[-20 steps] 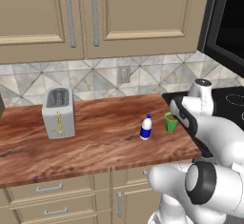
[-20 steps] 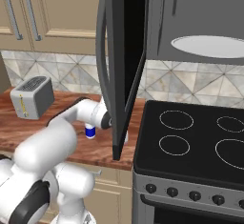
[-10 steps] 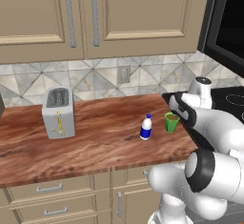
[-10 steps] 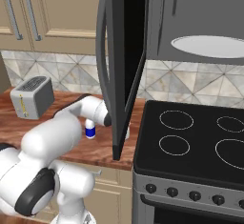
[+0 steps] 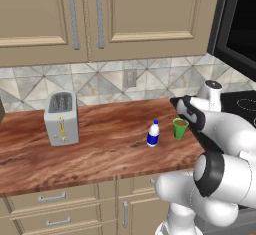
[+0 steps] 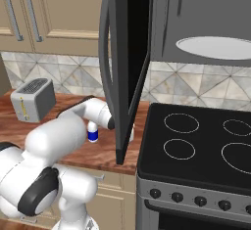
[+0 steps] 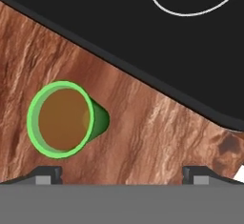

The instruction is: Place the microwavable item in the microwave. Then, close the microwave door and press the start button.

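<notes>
On the counter: one green cup (image 5: 180, 128) with brown contents stands upright on the wood counter (image 5: 100, 144), near its right end, close to the stovetop (image 6: 196, 150).
Beside it: one white bottle (image 5: 153, 133) with blue label and cap, just left of the cup, apart from it.
Farther left: one toaster (image 5: 61, 118), well apart from both.
Above the stove: one microwave (image 6: 206, 28), its door (image 6: 125, 67) swung wide open, one white turntable (image 6: 213, 48) inside.
Change: cup, bottle and toaster sit where they were a second ago; the arm's elbow has shifted slightly, the hand hardly at all.
Gripper (image 7: 122, 173): jaws spread fully wide, holding nothing, touching nothing; it hangs above the counter, with the cup off toward one fingertip in the hand view.
</notes>
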Tool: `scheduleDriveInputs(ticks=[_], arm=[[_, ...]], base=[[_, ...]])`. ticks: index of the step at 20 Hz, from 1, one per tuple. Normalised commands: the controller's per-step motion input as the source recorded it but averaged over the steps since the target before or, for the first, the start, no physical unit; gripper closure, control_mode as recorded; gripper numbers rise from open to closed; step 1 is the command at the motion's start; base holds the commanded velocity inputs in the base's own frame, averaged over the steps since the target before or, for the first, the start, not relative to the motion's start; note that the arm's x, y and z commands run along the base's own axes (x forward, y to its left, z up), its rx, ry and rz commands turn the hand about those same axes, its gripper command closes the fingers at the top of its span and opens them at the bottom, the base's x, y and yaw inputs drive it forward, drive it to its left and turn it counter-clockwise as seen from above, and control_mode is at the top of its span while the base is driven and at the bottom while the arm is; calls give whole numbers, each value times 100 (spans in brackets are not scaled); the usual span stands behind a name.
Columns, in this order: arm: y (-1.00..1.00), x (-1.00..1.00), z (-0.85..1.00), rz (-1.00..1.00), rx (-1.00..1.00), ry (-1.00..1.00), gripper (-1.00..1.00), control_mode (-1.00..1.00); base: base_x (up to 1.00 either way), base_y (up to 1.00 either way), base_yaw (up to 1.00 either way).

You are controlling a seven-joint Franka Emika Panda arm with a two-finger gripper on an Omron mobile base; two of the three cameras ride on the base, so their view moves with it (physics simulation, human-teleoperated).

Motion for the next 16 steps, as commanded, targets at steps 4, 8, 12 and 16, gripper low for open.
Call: scheduleDriveInputs(ticks=[4, 8, 12, 16], arm=[[0, 15, 0, 0, 0, -2, -100, -100], [0, 25, -13, 0, 0, 0, -100, -100], [0, 28, -27, 0, 0, 0, -100, -100], [0, 19, -30, 0, 0, 0, -100, -100]], base=[[0, 0, 0], [0, 0, 0], [0, 0, 0], [0, 0, 0]])
